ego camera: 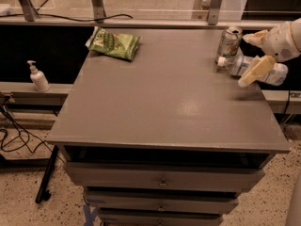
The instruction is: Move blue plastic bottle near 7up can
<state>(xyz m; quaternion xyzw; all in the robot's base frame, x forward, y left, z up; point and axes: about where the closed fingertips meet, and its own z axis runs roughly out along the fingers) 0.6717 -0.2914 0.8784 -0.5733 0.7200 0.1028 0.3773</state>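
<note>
The blue plastic bottle (278, 74) lies on its side at the table's far right edge, its white cap pointing left and almost touching the 7up can (229, 43). The can stands upright just behind and left of the bottle. My gripper (242, 60) reaches in from the right, over the bottle. Its fingers (254, 70) are spread, one in front of the bottle and one behind it, and they do not squeeze it.
A green snack bag (114, 44) lies at the far left corner of the grey table (164, 88). A white pump dispenser (37, 76) stands on a ledge to the left. Drawers (162, 180) sit under the tabletop. Metal posts and a rail run behind the table.
</note>
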